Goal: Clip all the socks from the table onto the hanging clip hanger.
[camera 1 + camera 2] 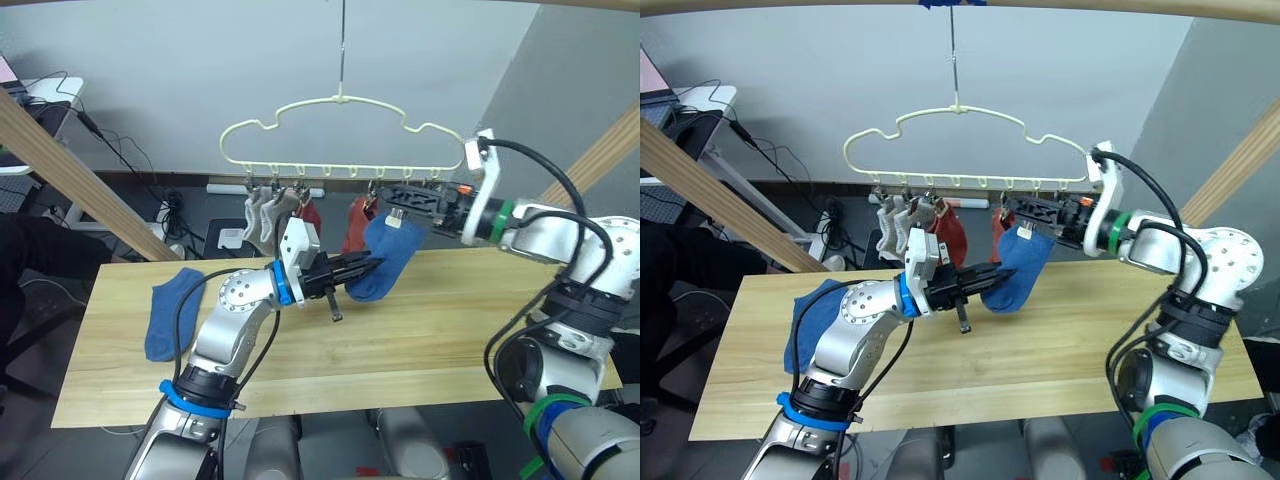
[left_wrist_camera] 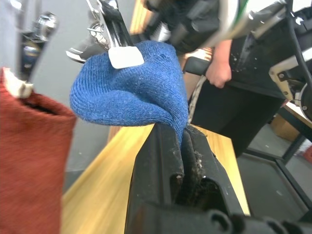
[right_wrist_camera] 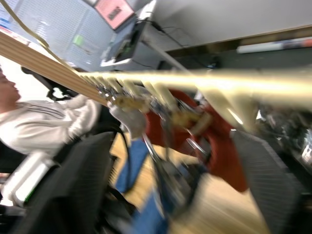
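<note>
Pale grey wall and dark floor lie behind a long surface [image 1: 420, 350] of light yellowish wood planks. Above it hangs a thin pale yellow cloud-shaped wire clip hanger [image 1: 340, 130] with small silver clips along its lower bar. Two light grey knit ankle socks [image 1: 265, 215] and two rust red ones [image 1: 357, 226] already hang from clips. The left hand [image 1: 362, 266] is closed on the lower end of a blue knit ankle sock [image 1: 388, 255], holding it raised so its long axis runs up toward the bar. The sock's upper edge sits in a clip, and the right hand [image 1: 390, 192] is nearest that clip; its fingers are open. What remains is letting go of the sock. A second blue sock [image 1: 168, 312] lies flat on the surface, well apart on the robot's left.
</note>
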{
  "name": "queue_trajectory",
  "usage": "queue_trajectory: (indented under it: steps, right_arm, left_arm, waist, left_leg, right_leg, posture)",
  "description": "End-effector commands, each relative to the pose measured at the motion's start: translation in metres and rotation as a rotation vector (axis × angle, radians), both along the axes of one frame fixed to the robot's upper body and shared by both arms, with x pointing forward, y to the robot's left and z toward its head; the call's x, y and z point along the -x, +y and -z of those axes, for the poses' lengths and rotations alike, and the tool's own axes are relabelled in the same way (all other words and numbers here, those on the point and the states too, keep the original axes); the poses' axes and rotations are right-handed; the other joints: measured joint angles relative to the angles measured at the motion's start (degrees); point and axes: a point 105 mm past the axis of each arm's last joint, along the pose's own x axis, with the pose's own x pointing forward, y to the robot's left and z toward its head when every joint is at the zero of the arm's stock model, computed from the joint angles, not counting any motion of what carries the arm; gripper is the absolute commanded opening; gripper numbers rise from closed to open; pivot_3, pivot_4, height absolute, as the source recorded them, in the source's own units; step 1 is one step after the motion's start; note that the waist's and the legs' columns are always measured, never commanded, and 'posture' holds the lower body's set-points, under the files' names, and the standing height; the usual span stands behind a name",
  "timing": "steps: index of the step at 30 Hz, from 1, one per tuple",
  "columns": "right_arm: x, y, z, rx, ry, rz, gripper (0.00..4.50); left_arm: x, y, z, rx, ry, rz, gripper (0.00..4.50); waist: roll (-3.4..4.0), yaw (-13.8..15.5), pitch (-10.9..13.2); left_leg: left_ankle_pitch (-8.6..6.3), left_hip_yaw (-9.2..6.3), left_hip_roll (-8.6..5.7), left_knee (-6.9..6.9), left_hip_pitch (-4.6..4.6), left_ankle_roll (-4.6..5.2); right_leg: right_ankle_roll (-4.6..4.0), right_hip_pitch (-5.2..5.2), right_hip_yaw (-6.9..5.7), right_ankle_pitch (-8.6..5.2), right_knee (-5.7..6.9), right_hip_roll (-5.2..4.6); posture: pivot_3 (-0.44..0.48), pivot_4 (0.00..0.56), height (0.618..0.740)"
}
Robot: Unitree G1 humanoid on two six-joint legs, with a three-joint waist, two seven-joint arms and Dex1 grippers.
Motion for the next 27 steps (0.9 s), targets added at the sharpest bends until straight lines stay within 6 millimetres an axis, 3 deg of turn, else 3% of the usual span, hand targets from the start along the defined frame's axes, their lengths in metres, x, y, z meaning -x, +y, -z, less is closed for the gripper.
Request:
queue_trajectory:
  steps: [1, 7, 13, 18, 25, 27]
  right_arm:
    - [0.022, -0.01, -0.013, 0.008, -0.097, -0.02, 4.5]
    - [0.047, -0.018, -0.007, 0.069, -0.133, -0.001, 4.5]
    - [0.058, -0.018, 0.002, 0.121, -0.138, 0.077, 4.5]
    - [0.054, -0.024, 0.017, 0.252, -0.241, 0.292, 4.5]
    - [0.037, -0.028, 0.018, 0.318, -0.424, 0.539, 4.5]
    - [0.031, -0.02, 0.017, 0.33, -0.487, 0.586, 4.5]
  left_arm:
    - [0.002, -0.004, -0.004, 0.015, -0.018, 0.025, 0.99]
    - [0.003, 0.0, 0.012, 0.009, 0.129, 0.06, 2.79]
    - [0.009, 0.007, 0.021, -0.013, 0.191, 0.089, 4.46]
    - [0.025, 0.052, 0.02, -0.059, 0.24, 0.021, 4.46]
    - [0.046, 0.09, -0.017, -0.033, 0.281, -0.04, 4.46]
    - [0.052, 0.096, -0.032, -0.011, 0.295, -0.048, 4.46]
  waist:
    - [-0.02, -0.17, 0.02]
    - [-0.04, -0.71, 0.03]
    - [-0.07, -1.01, 0.05]
    - [-0.07, -1.91, 0.05]
    - [-0.09, -1.77, 0.06]
    - [-0.12, -1.75, 0.08]
  left_leg:
    - [0.0, 0.01, 0.0, 0.0, 0.0, 0.0]
    - [-0.01, 0.02, 0.04, 0.0, 0.04, 0.03]
    - [-0.01, 0.13, 0.02, 0.04, 0.05, 0.02]
    - [-0.01, 0.09, 0.1, -0.08, 0.07, 0.02]
    - [0.0, 0.13, 0.06, -0.03, 0.03, -0.01]
    - [0.0, 0.15, 0.07, -0.03, 0.02, -0.01]
  right_leg:
    - [0.0, 0.0, 0.01, 0.0, -0.02, 0.0]
    - [0.01, 0.0, 0.02, -0.01, 0.01, 0.05]
    - [0.06, 0.0, 0.14, 0.01, 0.0, 0.03]
    - [0.04, -0.09, 0.11, -0.03, 0.01, 0.09]
    - [0.04, -0.19, 0.12, -0.03, 0.06, 0.0]
    - [0.02, -0.19, 0.14, -0.04, 0.04, 0.0]
  posture:
    - [-0.18, 0.318, 0.74]
    - [-0.21, 0.314, 0.74]
    - [-0.228, 0.306, 0.74]
    - [-0.224, 0.3, 0.74]
    - [-0.162, 0.296, 0.74]
    - [-0.152, 0.297, 0.74]
